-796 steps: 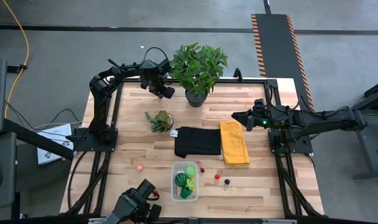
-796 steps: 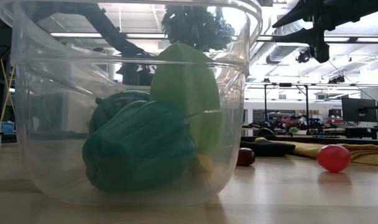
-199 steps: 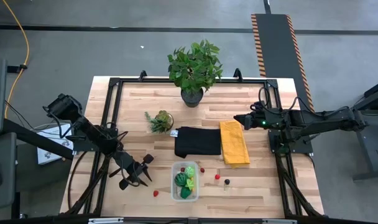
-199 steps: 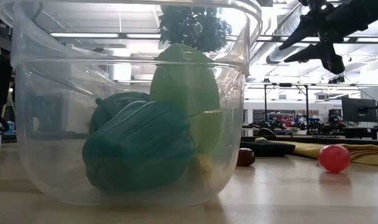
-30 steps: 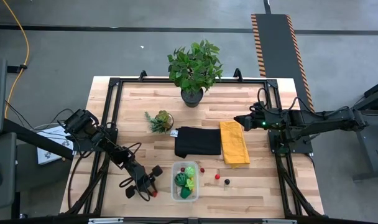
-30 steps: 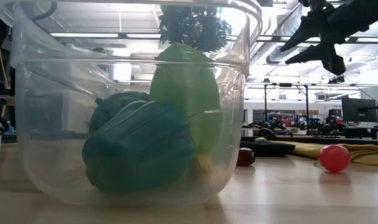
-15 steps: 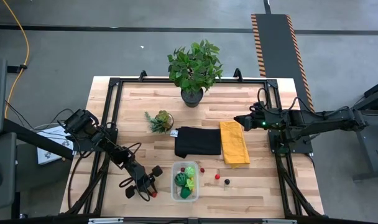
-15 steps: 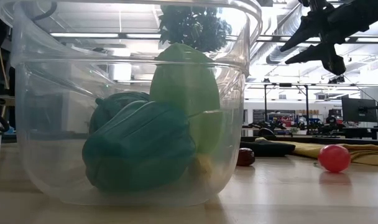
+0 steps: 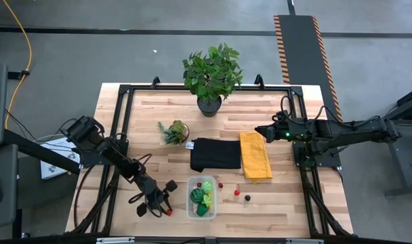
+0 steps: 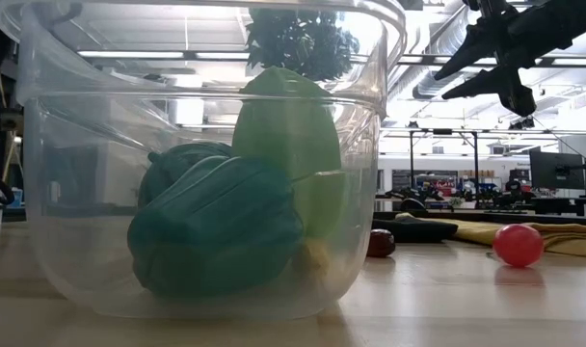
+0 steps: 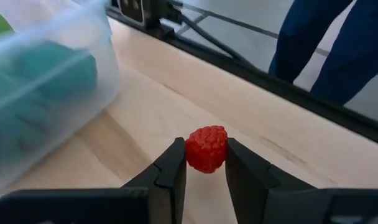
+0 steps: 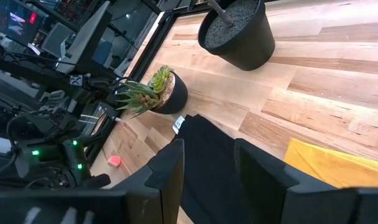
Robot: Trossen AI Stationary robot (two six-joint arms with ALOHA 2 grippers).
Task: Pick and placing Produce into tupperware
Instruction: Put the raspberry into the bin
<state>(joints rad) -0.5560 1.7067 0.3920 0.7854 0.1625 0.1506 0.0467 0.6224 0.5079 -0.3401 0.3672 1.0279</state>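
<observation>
Illumination is bright and even in the high view; the table (image 9: 158, 115) carries only short, soft shadows beneath the large potted plant (image 9: 211, 71). In the low view, ceiling strip lights (image 10: 139, 54) reflect as pale streaks on the tupperware (image 10: 71, 173), whose curved wall warps the background seen through it. The room beyond is bright and slightly hazy. In the left wrist view the red berry (image 11: 206, 148) is sharp, while the container beside it is soft and blurred. The right wrist view is clear, with its nearest foreground out of focus.
</observation>
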